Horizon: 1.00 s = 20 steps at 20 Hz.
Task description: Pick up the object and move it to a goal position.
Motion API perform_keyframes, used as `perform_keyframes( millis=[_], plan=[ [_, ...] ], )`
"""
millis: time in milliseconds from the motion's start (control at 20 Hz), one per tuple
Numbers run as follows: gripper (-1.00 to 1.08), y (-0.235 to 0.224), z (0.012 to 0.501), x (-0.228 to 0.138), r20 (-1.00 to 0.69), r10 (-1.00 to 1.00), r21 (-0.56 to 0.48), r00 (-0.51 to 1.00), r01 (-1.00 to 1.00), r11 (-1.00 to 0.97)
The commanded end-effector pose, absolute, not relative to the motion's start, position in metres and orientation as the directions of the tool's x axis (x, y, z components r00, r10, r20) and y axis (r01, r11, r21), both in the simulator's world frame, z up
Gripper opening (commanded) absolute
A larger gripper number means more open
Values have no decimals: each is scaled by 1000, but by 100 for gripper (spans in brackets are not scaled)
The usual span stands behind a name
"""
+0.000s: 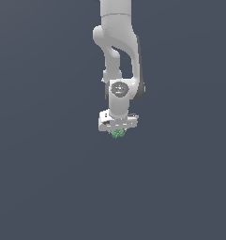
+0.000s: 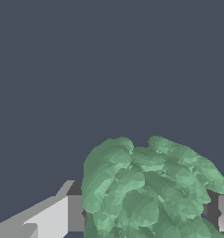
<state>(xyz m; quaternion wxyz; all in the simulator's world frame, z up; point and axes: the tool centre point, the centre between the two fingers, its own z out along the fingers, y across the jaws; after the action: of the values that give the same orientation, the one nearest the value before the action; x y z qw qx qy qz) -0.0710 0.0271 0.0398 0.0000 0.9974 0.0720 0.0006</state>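
Note:
The object is a tiny bumpy green lump [image 1: 117,133] like a cluster of overlapping leaves. It sits right under the white gripper [image 1: 117,132] near the middle of the exterior view. In the wrist view the green lump [image 2: 146,190] fills the space between the two fingers [image 2: 76,214], which press on it from either side. The gripper is shut on the lump. The white arm [image 1: 119,47] comes down from above in the exterior view. Most of the fingers are hidden behind the lump and the hand.
A plain dark grey surface [image 1: 48,178] fills the rest of both views. No goal marker shows.

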Motion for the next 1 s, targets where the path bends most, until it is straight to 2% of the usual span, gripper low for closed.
perform_keyframes(
  millis=[0,450,950],
  plan=[
    [-100,27,39,-71,0,144,0,990,144,-990],
    [-100,33,58,-70,1,143,0,990,143,-990],
    [-100,56,133,-66,1,144,1,990,144,-990]
  ],
)
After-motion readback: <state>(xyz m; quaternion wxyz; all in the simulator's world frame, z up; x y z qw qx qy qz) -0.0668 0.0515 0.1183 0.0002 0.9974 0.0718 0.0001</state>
